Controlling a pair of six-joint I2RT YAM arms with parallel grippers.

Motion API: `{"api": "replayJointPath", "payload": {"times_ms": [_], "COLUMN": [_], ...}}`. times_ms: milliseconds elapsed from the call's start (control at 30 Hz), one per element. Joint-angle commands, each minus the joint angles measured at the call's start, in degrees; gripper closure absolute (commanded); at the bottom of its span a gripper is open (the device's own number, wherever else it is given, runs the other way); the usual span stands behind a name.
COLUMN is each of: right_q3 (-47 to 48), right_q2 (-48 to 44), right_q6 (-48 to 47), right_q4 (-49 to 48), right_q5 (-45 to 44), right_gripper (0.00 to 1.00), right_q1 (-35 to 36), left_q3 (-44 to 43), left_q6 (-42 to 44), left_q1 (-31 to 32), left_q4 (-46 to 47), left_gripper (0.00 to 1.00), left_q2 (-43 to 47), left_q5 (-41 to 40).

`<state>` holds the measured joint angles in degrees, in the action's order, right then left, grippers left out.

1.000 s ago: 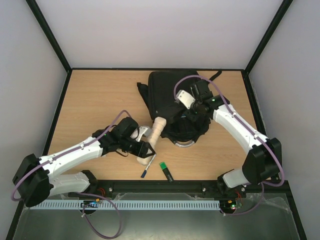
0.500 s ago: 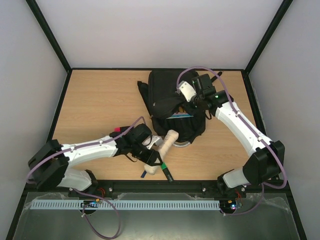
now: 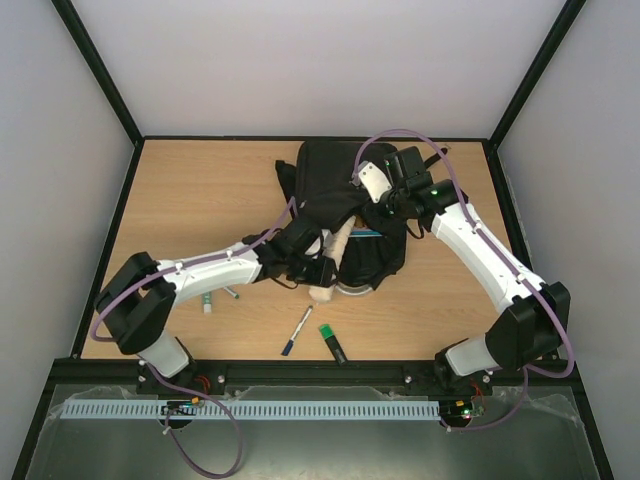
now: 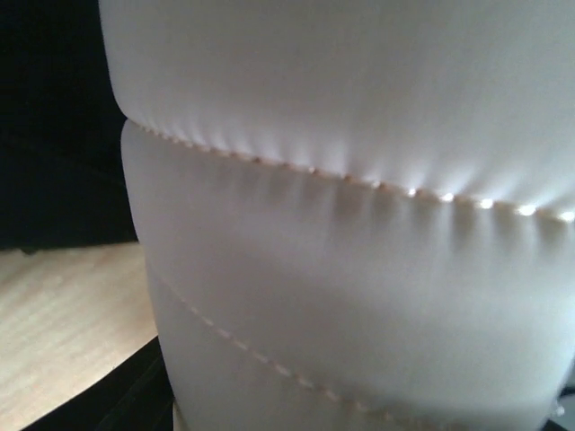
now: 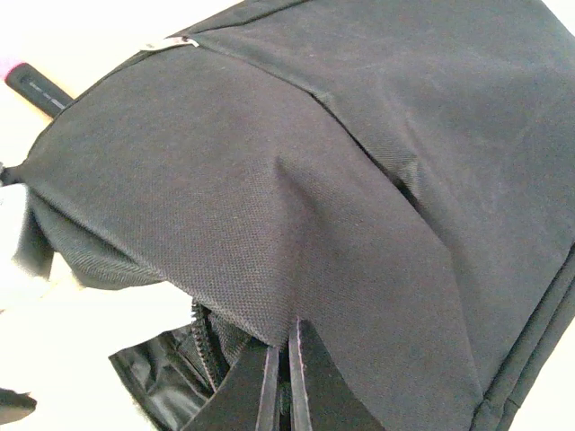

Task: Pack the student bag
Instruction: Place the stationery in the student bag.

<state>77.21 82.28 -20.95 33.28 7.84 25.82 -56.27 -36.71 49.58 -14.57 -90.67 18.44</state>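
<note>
The student bag is a large black backpack lying at the back middle of the table, its silvery loop handle toward me. My right gripper is shut on a fold of the bag's black fabric and holds the opening up; the zipper shows beside the right gripper. My left gripper is shut on a cream stitched pouch at the bag's mouth. The pouch fills the left wrist view and hides the fingers.
A blue pen and a green-and-black marker lie near the front edge. Two small items lie by the left forearm. A blue book edge shows inside the bag. A pink-tipped marker lies beyond the bag.
My left arm has carried the cream pouch from the front of the table up to the bag's opening. My right gripper has stayed lifted on the bag fabric.
</note>
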Motion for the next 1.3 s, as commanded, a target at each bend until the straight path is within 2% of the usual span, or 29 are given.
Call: {"api": "replayJointPath", "payload": {"times_ms": [0, 233, 333, 500, 600, 800, 900, 1000, 1267], "right_q3": [2.55, 3.82, 3.63, 1.5, -0.75, -5.36, -7.89, -12.2, -17.21], "right_q2": [-3.3, -3.29, -3.71, -5.09, -6.12, -8.35, -9.23, -10.47, -10.97], "right_q6": [1.11, 0.54, 0.48, 0.09, 0.1, -0.26, -0.7, -0.76, -0.25], "right_q4": [0.13, 0.8, 0.82, -0.53, -1.87, -4.44, -6.42, -10.35, -15.54], "right_q5": [5.11, 7.7, 7.55, 6.42, 6.63, 6.4, 5.6, 4.93, 4.91], "right_gripper": [0.99, 0.99, 0.99, 0.99, 0.99, 0.99, 0.99, 0.99, 0.99], "right_q1": [0.02, 0.1, 0.1, 0.1, 0.1, 0.1, 0.03, 0.02, -0.07], "left_q3": [-5.22, -16.52, -16.43, -13.01, -13.05, -18.99, -19.11, -17.64, -10.89], "left_q6": [-2.5, -3.49, -4.63, -5.33, -3.78, 1.49, 2.51, 3.01, 6.66], "left_q1": [-2.64, -4.35, -4.32, -4.23, -5.06, -5.83, -5.88, -5.55, -1.06], "left_q4": [-1.32, -8.11, -7.5, -6.43, -6.74, -7.59, -8.32, -9.07, -7.27], "left_gripper": [0.46, 0.45, 0.45, 0.44, 0.41, 0.34, 0.3, 0.21, 0.11], "left_q2": [-4.08, -14.03, -13.67, -10.41, -9.51, -15.17, -15.92, -14.72, -3.23], "left_q5": [-6.29, -14.56, -17.71, -17.18, -20.26, -21.69, -21.4, -21.95, -28.46]}}
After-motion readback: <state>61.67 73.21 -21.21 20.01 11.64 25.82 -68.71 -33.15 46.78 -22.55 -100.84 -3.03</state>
